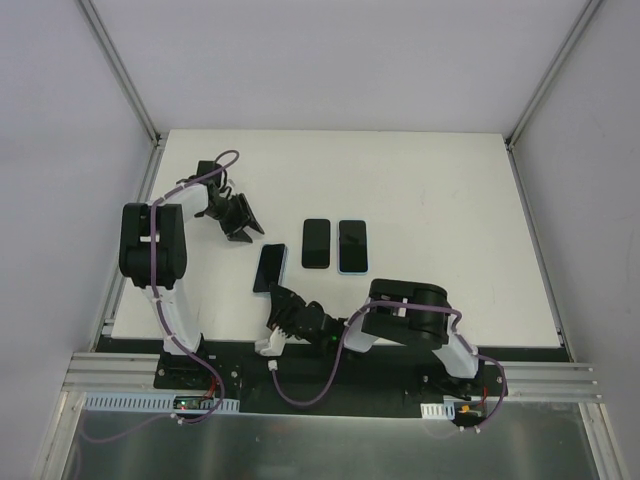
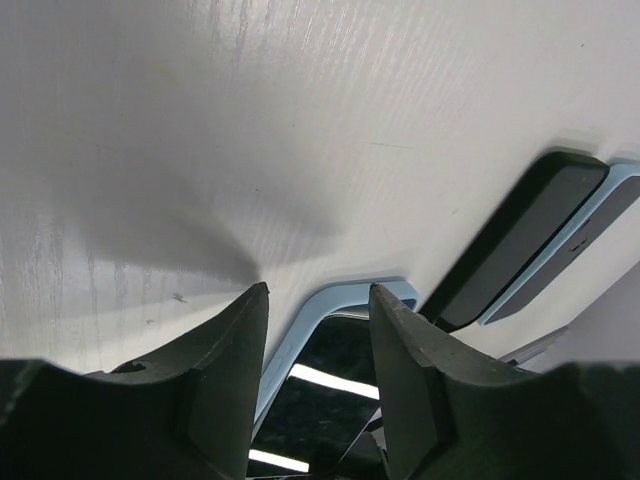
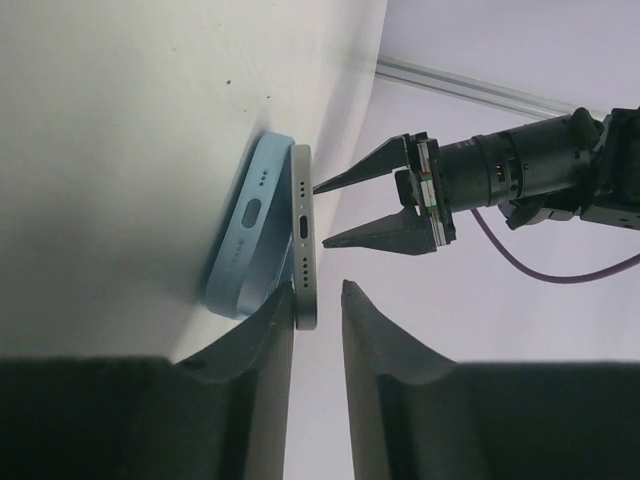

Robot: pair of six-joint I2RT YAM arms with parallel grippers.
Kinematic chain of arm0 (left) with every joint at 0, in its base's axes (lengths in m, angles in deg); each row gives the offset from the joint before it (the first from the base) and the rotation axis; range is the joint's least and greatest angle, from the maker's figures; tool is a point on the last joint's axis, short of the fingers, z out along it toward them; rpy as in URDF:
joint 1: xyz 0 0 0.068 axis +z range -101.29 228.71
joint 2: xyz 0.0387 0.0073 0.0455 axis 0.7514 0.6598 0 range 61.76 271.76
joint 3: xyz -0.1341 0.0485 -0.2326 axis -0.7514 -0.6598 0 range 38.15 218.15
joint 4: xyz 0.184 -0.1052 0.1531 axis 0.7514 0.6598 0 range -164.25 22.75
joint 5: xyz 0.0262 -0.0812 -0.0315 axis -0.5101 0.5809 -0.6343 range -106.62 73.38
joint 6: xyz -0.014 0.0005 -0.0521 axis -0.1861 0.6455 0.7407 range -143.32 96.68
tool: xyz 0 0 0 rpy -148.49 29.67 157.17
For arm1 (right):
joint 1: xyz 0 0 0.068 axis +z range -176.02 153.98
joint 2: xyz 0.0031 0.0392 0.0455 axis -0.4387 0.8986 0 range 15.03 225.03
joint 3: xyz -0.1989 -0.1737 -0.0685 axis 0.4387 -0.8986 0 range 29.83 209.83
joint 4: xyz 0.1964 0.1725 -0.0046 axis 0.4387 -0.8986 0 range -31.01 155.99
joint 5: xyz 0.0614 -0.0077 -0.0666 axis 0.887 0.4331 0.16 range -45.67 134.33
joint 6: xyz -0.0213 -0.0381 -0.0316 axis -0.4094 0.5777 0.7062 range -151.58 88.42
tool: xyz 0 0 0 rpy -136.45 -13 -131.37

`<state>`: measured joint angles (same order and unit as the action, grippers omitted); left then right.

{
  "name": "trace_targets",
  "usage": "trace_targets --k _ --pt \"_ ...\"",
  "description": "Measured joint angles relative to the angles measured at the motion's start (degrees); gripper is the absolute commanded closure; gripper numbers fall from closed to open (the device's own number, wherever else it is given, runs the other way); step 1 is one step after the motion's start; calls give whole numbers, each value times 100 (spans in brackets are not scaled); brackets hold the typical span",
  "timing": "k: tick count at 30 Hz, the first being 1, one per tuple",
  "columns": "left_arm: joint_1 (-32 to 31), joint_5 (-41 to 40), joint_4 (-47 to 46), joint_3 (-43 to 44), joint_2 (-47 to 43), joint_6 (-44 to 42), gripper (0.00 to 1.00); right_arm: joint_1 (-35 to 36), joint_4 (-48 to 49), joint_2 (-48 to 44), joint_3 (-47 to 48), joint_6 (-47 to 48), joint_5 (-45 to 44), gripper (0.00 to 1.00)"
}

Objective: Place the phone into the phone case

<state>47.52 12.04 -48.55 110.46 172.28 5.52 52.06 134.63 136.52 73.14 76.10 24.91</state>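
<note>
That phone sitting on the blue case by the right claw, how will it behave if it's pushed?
Probably stiff: the phone shows a straight metal-looking edge with no bend. It seems only partly seated in the blue case, so a sideways push may slide it off. Its smooth edge looks slippery for the right claw.

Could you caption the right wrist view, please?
Silver phone resting on the blue case, right claw open at its bottom edge.
</note>
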Motion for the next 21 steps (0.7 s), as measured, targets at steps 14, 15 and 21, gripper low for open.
trace_targets --k 14,15,21 --pt "-146 -2 96 0 83 -57 55 0 -184 -240 68 -361 0 22" --pt "-146 -2 96 -2 83 -55 55 0 -372 -367 66 -468 11 21" --pt "-146 0 96 -2 83 -57 55 2 -2017 -1314 85 -1381 146 23"
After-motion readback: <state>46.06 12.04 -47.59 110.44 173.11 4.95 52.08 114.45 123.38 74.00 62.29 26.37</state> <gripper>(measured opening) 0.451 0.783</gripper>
